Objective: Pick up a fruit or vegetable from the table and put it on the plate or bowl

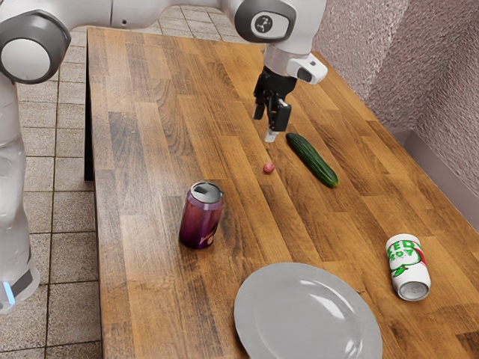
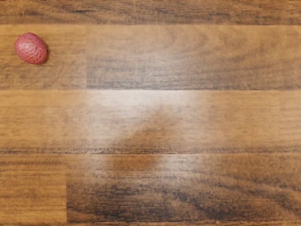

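The wooden surface (image 1: 150,134) ran long from its far edge to its near edge and carried everything. The Franka arm (image 1: 269,22) reached in over the far end and stopped above the far half.

The grey plate (image 1: 307,318) sat at the near edge. Nothing lay on it, so the delivery was judged not yet made.

The cucumber (image 1: 312,159) lay flat in the far half, toward the edge on the exterior view's right. Its long axis slanted: one end sat just beside the tool, and the other pointed toward the near edge and that same side edge.

The purple can (image 1: 200,215) stood upright near the middle of the surface, well apart from the plate. The white can (image 1: 408,267), printed in red and green, lay on its side near the edge on the exterior view's right. What either can held could not be told.

The tool (image 1: 271,133) hung above bare boards with nothing hanging from it. Whether it was released or clenched could not be told.

The small red fruit (image 1: 268,168) rested on the surface near the tool, on its near-edge side, apart from the cucumber. In the wrist view the small red fruit (image 2: 30,47) lay off to one side of the hand, with plain wood straight beneath.

Either piece of produce seemed to suit the task. The cucumber's end was the closest thing to the tool, and a grasp there would probably have to close across the slant. The fruit would call for a short shift toward the near edge. The plate lay farther that same way.
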